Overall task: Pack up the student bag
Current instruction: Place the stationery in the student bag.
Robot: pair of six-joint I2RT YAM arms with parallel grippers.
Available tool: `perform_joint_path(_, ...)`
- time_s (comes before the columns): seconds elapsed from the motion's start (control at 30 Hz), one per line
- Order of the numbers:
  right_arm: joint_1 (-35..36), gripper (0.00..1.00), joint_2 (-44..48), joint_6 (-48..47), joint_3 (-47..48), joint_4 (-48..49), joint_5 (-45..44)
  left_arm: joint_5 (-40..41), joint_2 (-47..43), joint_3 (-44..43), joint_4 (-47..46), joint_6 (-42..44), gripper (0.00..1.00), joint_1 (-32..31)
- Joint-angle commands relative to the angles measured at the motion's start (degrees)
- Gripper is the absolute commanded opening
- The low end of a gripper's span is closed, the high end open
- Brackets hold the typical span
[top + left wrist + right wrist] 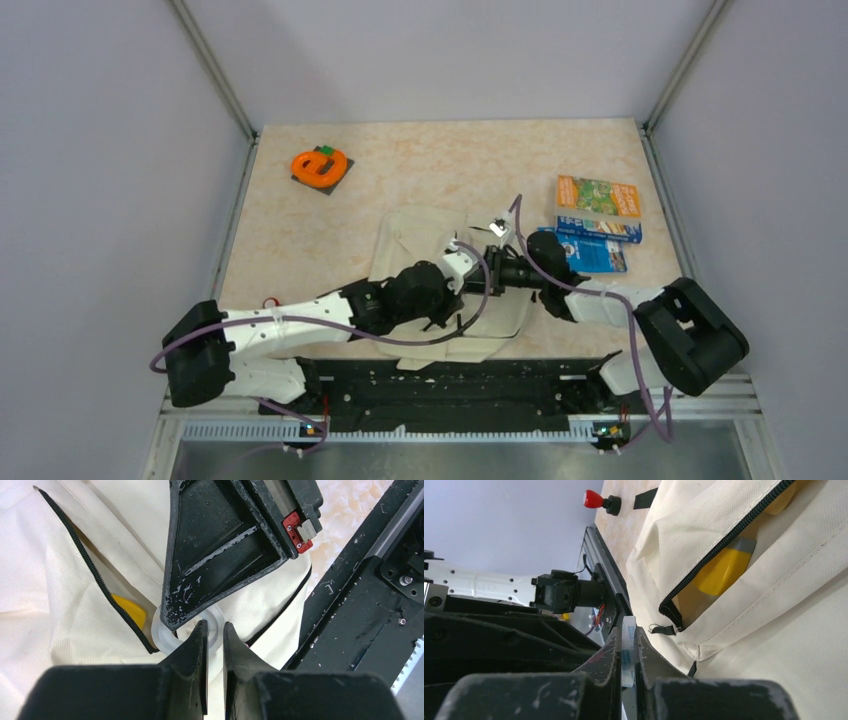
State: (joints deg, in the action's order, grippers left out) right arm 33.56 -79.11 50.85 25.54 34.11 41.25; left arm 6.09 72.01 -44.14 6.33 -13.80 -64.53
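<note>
The cream student bag (418,232) lies flat mid-table, and both arms reach over it. Its black zipper (94,575) stands open, showing a yellow item (131,611) inside the pocket. My left gripper (215,626) is shut on the wall of a translucent white ring (161,636) at the pocket's mouth. In the left wrist view the black right finger (215,545) comes down onto the same ring. In the right wrist view my right gripper (627,631) is shut on a thin white, blue-printed edge (628,652), apparently that ring, beside the bag (774,630) and the yellow item (722,569).
An orange book (598,196) and two blue books (600,230) lie at the right of the table. An orange roll on a dark square (320,165) sits far left. A black rail (350,605) runs along the near edge. A red button (594,499) stands further off.
</note>
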Motion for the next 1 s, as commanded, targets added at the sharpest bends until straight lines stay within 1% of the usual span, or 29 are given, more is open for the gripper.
perform_joint_path(0.0, -0.1, 0.0, 1.2, 4.2, -3.2, 12.7, 1.7, 3.3, 0.2, -1.9, -5.3, -1.5, 0.2, -0.2)
perform_joint_path(0.03, -0.2, 0.0, 2.4, 4.0, -3.8, 12.5, -0.1, 4.1, 0.2, -2.0, -5.2, -1.8, 0.28, -0.2)
perform_joint_path(0.17, -0.8, 0.0, 6.9, 2.1, -5.2, 7.3, -7.3, 12.8, -0.6, -1.5, -3.1, -5.5, 0.75, -0.2)
perform_joint_path(0.2, -1.0, 0.0, 8.2, 1.4, -5.3, 5.5, -9.4, 14.4, -1.0, -0.9, -2.8, -5.8, 0.84, -0.2)
perform_joint_path(0.23, -1.2, 0.0, 9.5, 0.0, -5.4, 2.6, -11.5, 15.8, -1.6, -0.4, -2.3, -6.3, 0.87, -0.1)
perform_joint_path(0.33, -1.2, 0.0, 13.1, -3.6, -5.7, -3.4, -18.9, 18.3, -3.3, 0.5, 0.3, -7.5, 0.9, 0.2)
perform_joint_path(0.43, -1.2, 0.0, 15.1, -5.0, -6.3, -5.0, -23.6, 20.2, -4.9, 1.5, 3.7, -10.3, 0.92, 2.1)
perform_joint_path(0.63, -1.1, 0.0, 12.9, -4.5, -5.7, -3.9, -24.8, 20.8, -7.5, 3.0, 11.3, -16.2, 0.93, 9.3)
perform_joint_path(0.77, -0.6, 0.0, 8.5, -2.9, -5.1, -0.7, -24.4, 15.3, -9.4, 5.4, 10.1, -17.2, 0.87, 13.5)
perform_joint_path(0.97, 1.6, 0.0, 2.2, -0.1, -4.0, 5.0, -24.3, 12.7, -9.6, 6.6, 8.2, -17.5, 0.78, 15.0)
